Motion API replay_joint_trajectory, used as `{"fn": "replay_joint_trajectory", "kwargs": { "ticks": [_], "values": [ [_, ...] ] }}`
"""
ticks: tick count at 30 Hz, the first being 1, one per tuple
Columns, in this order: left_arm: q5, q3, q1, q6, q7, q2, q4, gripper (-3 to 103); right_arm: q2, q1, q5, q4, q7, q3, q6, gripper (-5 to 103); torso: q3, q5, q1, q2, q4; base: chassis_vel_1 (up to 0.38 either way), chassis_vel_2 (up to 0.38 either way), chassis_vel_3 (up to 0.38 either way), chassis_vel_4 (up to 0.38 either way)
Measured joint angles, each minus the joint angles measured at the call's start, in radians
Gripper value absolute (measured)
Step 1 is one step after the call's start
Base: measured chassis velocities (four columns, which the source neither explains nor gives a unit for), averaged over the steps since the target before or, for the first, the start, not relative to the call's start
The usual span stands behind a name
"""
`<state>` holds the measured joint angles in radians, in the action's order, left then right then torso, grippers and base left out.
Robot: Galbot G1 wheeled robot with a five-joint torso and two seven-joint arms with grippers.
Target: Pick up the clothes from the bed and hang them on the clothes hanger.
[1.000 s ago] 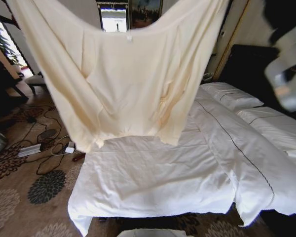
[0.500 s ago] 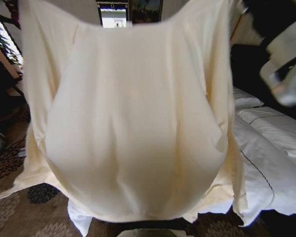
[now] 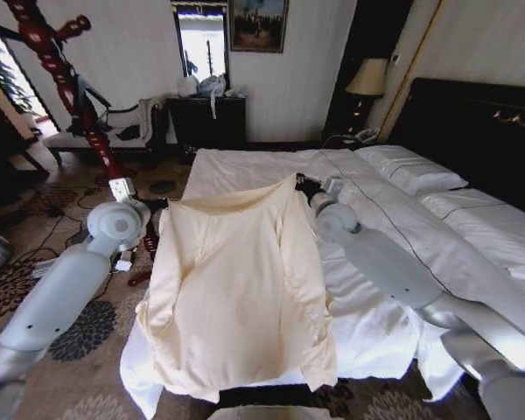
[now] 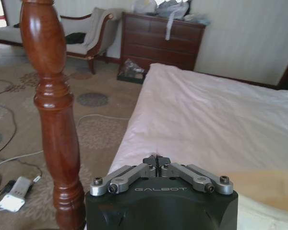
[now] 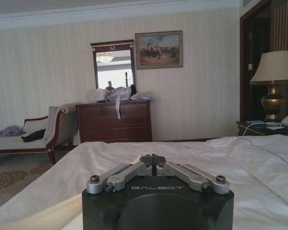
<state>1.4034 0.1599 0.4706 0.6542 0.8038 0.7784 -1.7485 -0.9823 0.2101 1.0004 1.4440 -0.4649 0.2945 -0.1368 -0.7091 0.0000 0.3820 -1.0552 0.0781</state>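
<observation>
Cream clothes [image 3: 236, 289] being lowered onto the bed [image 3: 394, 219], 2 grippers pinching its shoulders, left gripper [image 3: 160, 213] at 10 o'clock, right gripper [image 3: 304, 186] at 1 o'clock, jaws closed on fabric.

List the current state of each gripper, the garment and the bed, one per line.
left gripper: shut on the clothes at one shoulder corner.
right gripper: shut on the clothes at the other shoulder corner.
clothes: upper part held up, lower part on the bed, collar toward the room's far wall, hem over the bed's near edge.
bed: made, white duvet wrinkled.
</observation>
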Motion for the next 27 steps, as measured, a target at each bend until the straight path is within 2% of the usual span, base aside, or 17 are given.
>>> {"fn": "replay_joint_trajectory", "kwargs": {
  "ticks": [2, 3, 5, 7, 8, 10, 11, 12, 14, 17, 18, 19, 21, 23, 24, 26, 27],
  "values": [
    [-0.017, -0.017, -0.037, 0.0, 0.011, 0.038, 0.059, 0, -0.059, -0.02, -0.021, -0.061, 0.015, 0.012, 0.01, 0, 0.0, -0.0002, 0.0, 0.0, -0.0003, 0.0, 0.0, 0.0, 0.0],
    [-0.017, -0.017, -0.037, 0.0, 0.011, 0.038, 0.059, 0, -0.059, -0.02, -0.021, -0.061, 0.015, 0.012, 0.01, 0, 0.0, -0.0002, 0.0, 0.0, -0.0003, 0.0, 0.0, 0.0, 0.0],
    [-0.024, -0.037, -0.073, 0.0, 0.019, 0.083, 0.097, 0, -0.113, -0.033, -0.037, -0.102, 0.031, 0.026, 0.017, 0, 0.0, -0.0002, 0.0, 0.0, -0.0006, 0.0, 0.0, 0.0, 0.0],
    [-0.027, -0.068, -0.127, -0.005, 0.029, 0.166, 0.144, 0, -0.197, -0.043, -0.054, -0.157, 0.06, 0.047, 0.028, 0, 0.0, -0.0003, 0.0, 0.0, -0.0005, 0.0, 0.0, 0.0, 0.0],
    [-0.027, -0.068, -0.127, -0.005, 0.029, 0.166, 0.144, 0, -0.197, -0.043, -0.054, -0.157, 0.06, 0.047, 0.028, 0, 0.0, -0.0003, 0.0, 0.0, -0.0005, 0.0, 0.0, 0.0, 0.0],
    [-0.033, -0.099, -0.178, -0.015, 0.047, 0.259, 0.207, 0, -0.274, -0.045, -0.052, -0.201, 0.071, 0.059, 0.03, 0, 0.0, 0.0001, 0.0, 0.0, -0.0002, 0.0, 0.0, 0.0, 0.0],
    [-0.036, -0.108, -0.192, -0.017, 0.054, 0.291, 0.231, 0, -0.291, -0.044, -0.048, -0.214, 0.07, 0.062, 0.026, 0, 0.0, 0.0, 0.0, 0.0, -0.0004, 0.0, 0.0, 0.0, 0.0],
    [-0.036, -0.108, -0.192, -0.017, 0.054, 0.291, 0.231, 0, -0.291, -0.044, -0.048, -0.214, 0.07, 0.062, 0.026, 0, 0.0, 0.0, 0.0, 0.0, -0.0004, 0.0, 0.0, 0.0, 0.0],
    [-0.066, -0.132, -0.222, -0.026, 0.077, 0.378, 0.311, 0, -0.334, -0.036, -0.038, -0.257, 0.046, 0.073, -0.003, 0, 0.0, 0.0001, 0.0, 0.0, -0.0003, 0.0, 0.0, 0.0, 0.0],
    [-0.126, -0.157, -0.228, -0.03, 0.08, 0.468, 0.398, 0, -0.354, -0.016, -0.025, -0.286, 0.001, 0.079, -0.06, 0, 0.0, 0.0, 0.0, 0.0, 0.0001, 0.0, 0.0, 0.0, 0.0],
    [-0.126, -0.157, -0.228, -0.03, 0.08, 0.468, 0.398, 0, -0.354, -0.016, -0.025, -0.286, 0.001, 0.079, -0.06, 0, 0.0, 0.0, 0.0, 0.0, 0.0001, 0.0, 0.0, 0.0, 0.0],
    [-0.167, -0.166, -0.224, -0.033, 0.071, 0.513, 0.447, 0, -0.359, -0.001, -0.006, -0.29, -0.024, 0.084, -0.091, 0, 0.0, 0.0001, 0.0, 0.0, 0.0004, 0.0, 0.0, 0.0, 0.0],
    [-0.209, -0.171, -0.213, -0.035, 0.06, 0.57, 0.506, 0, -0.361, 0.022, 0.007, -0.293, -0.03, 0.096, -0.106, 0, 0.0, 0.0002, 0.0, 0.0, 0.0001, 0.0, 0.0, 0.0, 0.0],
    [-0.22, -0.171, -0.206, -0.035, 0.06, 0.587, 0.521, 0, -0.361, 0.031, 0.003, -0.296, -0.027, 0.1, -0.107, 0, 0.0, 0.0002, 0.0, 0.0, 0.0, 0.0, 0.0, 0.0, 0.0],
    [-0.234, -0.174, -0.178, -0.023, 0.063, 0.606, 0.528, 7, -0.36, 0.046, -0.003, -0.294, -0.023, 0.111, -0.119, 4, 0.0, 0.0002, 0.0, 0.0, -0.0002, 0.0, 0.0, 0.0, 0.0],
    [-0.233, -0.174, -0.172, -0.019, 0.067, 0.604, 0.521, 7, -0.357, 0.048, 0.01, -0.283, -0.023, 0.112, -0.132, 4, 0.0, 0.0001, 0.0, 0.0, -0.0002, 0.0, 0.0, 0.0, 0.0],
    [-0.214, -0.174, -0.163, -0.008, 0.079, 0.594, 0.502, 17, -0.351, 0.05, 0.046, -0.253, -0.024, 0.112, -0.163, 9, 0.0, 0.0, 0.0, 0.0, -0.0001, 0.0, 0.0, 0.0, 0.0]
  ]
}}
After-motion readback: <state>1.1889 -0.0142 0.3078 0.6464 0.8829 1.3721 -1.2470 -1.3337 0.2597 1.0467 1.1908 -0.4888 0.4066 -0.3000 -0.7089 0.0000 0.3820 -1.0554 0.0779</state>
